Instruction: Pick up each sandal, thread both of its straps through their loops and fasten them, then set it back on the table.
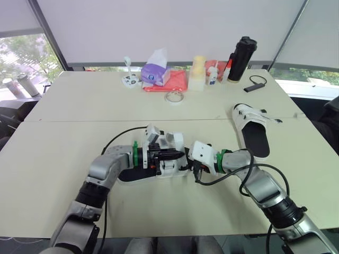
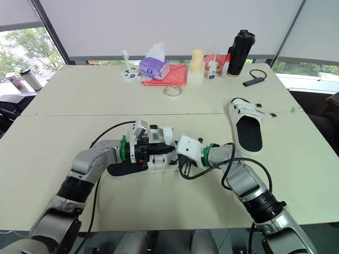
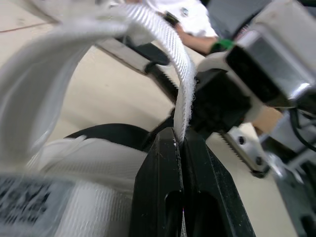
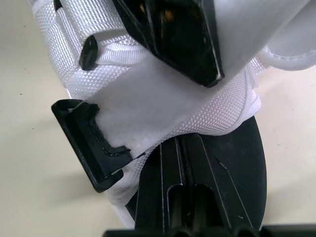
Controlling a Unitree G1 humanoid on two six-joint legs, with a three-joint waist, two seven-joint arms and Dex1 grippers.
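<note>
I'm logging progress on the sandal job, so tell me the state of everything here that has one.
left gripper: shut on strap
strap: unfastened, pulled up off near sandal
right gripper: shut, tips against near sandal's white upper
near sandal: sole down, not yet fastened
far sandal: lying flat, not held, one strap end sticking out
black bottle: upright, lid on

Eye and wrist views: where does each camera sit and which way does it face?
Left eye view: head, facing forward and down over the table; both arms show.
Right eye view: beside it, same scene.
Left wrist view: left wrist, along the left gripper, shut on a strap.
Right wrist view: right wrist, along the right gripper, at the sandal.
Shared: that sandal.
</note>
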